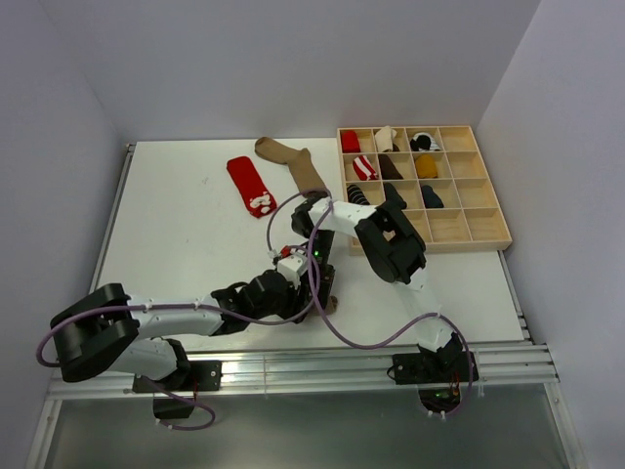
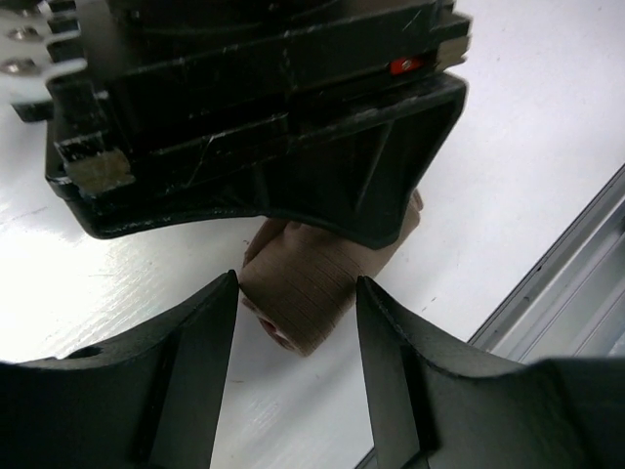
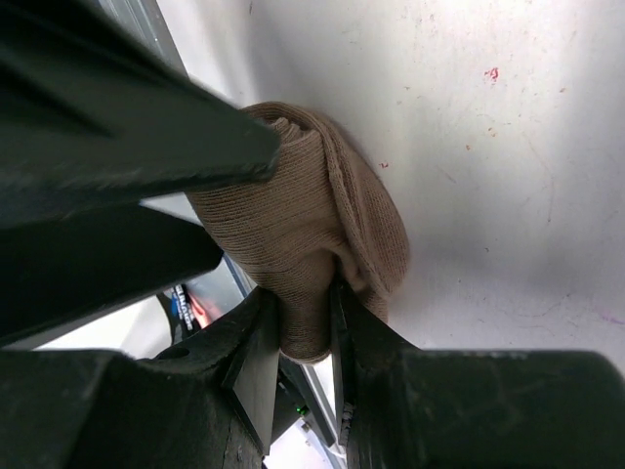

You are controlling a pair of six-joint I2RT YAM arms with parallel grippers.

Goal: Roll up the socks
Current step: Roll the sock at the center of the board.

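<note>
We're mid-roll: brown sock [image 3: 312,225] bundled at 6 o'clock on the bench [image 1: 176,244] | right end effector [image 3: 307,303] clenched on it | left end effector [image 2: 297,288] released, straddling it | next, we reckon: tuck the cuff.

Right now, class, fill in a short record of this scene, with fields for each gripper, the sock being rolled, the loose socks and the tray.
sock being rolled: brown roll, lying on the white table near its front edge
right gripper: shut on a fold of the brown roll
left gripper: open, one finger on each side of the roll
loose socks: red sock and flat tan sock, at the far side
tray: wooden tray on the right, with rolled socks in several cells
</note>
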